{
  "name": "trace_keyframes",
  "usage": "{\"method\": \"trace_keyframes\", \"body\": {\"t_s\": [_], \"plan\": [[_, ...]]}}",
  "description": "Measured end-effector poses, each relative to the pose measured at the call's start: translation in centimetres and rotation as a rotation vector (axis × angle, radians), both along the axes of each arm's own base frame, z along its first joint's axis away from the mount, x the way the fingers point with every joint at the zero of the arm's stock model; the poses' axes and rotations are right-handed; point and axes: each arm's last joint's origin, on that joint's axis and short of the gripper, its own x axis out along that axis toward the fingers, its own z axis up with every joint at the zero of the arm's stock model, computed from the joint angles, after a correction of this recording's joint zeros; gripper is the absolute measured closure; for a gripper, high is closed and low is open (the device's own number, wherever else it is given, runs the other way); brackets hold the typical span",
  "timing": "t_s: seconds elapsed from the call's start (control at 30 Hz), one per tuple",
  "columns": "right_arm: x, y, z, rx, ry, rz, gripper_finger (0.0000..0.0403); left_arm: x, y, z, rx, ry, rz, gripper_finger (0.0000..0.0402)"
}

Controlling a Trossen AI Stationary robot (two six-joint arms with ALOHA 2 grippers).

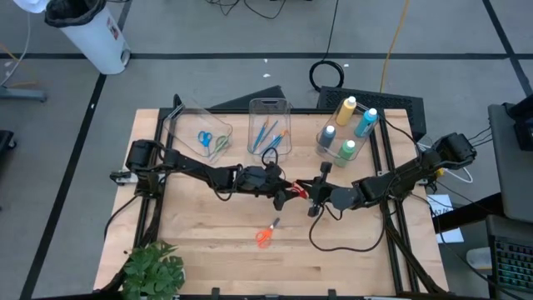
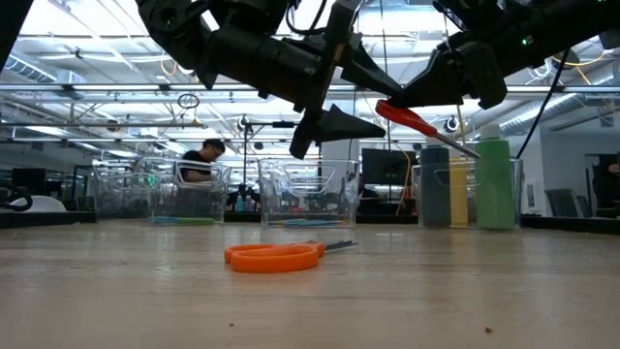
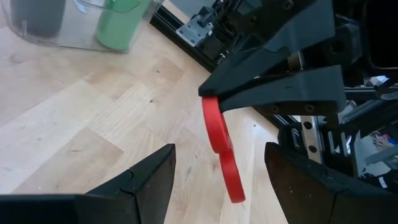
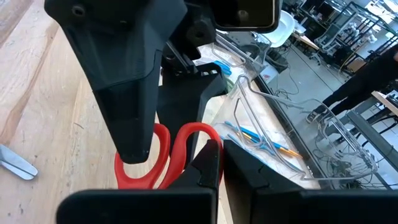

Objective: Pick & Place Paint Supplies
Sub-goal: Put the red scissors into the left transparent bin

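Observation:
Red-handled scissors point(image 1: 296, 193) hang in the air over the table's middle, with my right gripper point(image 1: 306, 192) shut on them from the table's right side. My left gripper point(image 3: 219, 149) faces it from the left, open. Its two fingers stand on either side of the red handles point(image 3: 227, 168), with a gap on each side. Orange-handled scissors point(image 2: 276, 255) lie flat on the wood below, nearer the front edge. In the low view the grey blade point(image 2: 457, 145) slants down past my right gripper. My right gripper pinches the red scissors between its two shut fingers, on the red handle part point(image 3: 210, 109) just in front of the blades. It comes roughly level from the table's right. The scissors are lifted clear and tilted, handles toward my left gripper and blade slanting down behind.
Three clear bins stand along the far edge. The left one point(image 1: 204, 137) holds blue and green scissors, the middle one point(image 1: 271, 133) brushes, and the right one point(image 1: 346, 133) paint bottles. A green plant point(image 1: 154, 271) sits at the front left corner.

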Motion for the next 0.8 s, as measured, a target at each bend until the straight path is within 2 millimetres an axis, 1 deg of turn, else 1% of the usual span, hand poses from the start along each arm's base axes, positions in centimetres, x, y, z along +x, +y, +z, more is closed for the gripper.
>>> {"method": "trace_keyframes", "body": {"t_s": [0.8], "plan": [[0.01,0.00,-0.03,-0.002,0.002,0.001,0.0403,-0.04,-0.42,0.00,0.002,-0.001,0.015,0.0149]]}}
